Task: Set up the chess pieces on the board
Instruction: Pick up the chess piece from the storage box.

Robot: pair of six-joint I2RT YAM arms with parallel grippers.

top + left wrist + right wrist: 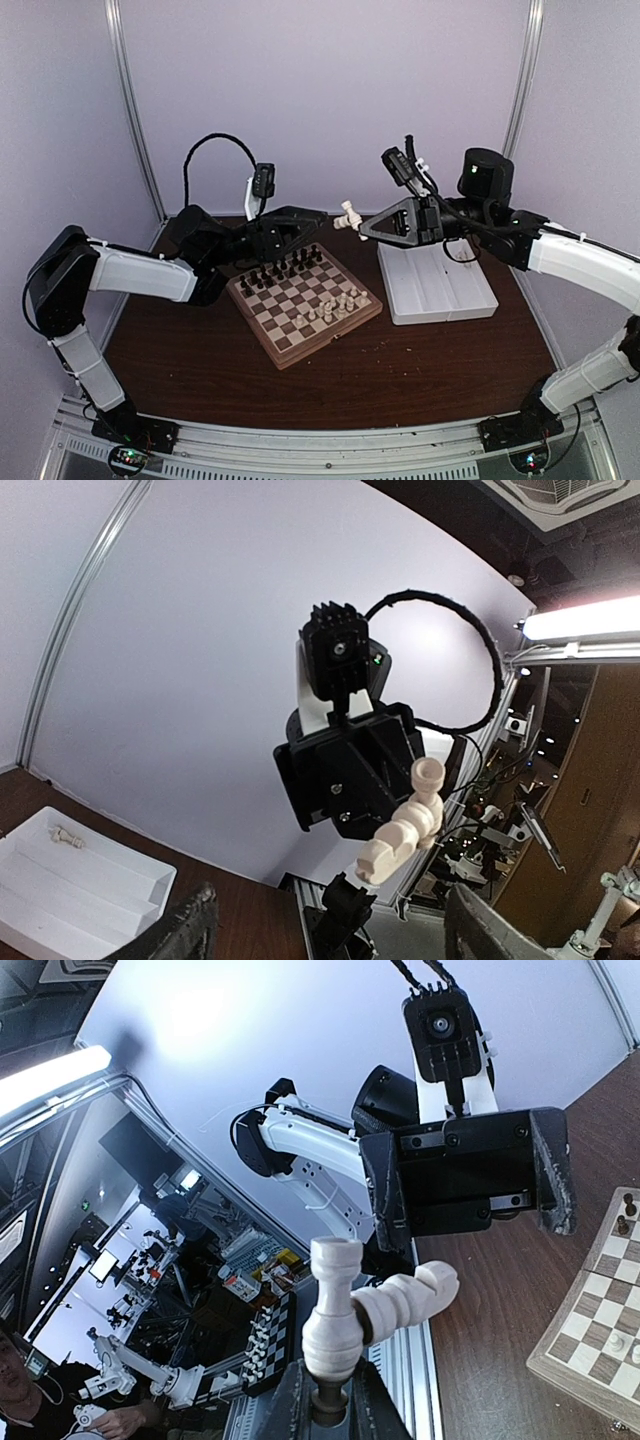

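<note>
the tray (440,312), white with long troughs, sits on the right of the surface (400,370). the left wrist view shows one white piece (68,837) lying on its side in a trough. the board (255,326) lies just left of the tray, turned at an angle.

dark pieces (280,270) stand in two rows along the board's far left edge, too small to count. a loose group of white pieces (335,305) stands on the near right squares, perhaps eight or so; i cannot count them exactly.

the right gripper (365,228) hangs in the air above the gap between the board's far corner and the tray. its jaws are closed on two white pieces (335,1310), one upright in the grip and the other sticking out sideways against it.

the left gripper (315,220) hovers over the far edge of the board, facing the right one and close to the held pieces. its jaws stand wide apart with nothing between them.
</note>
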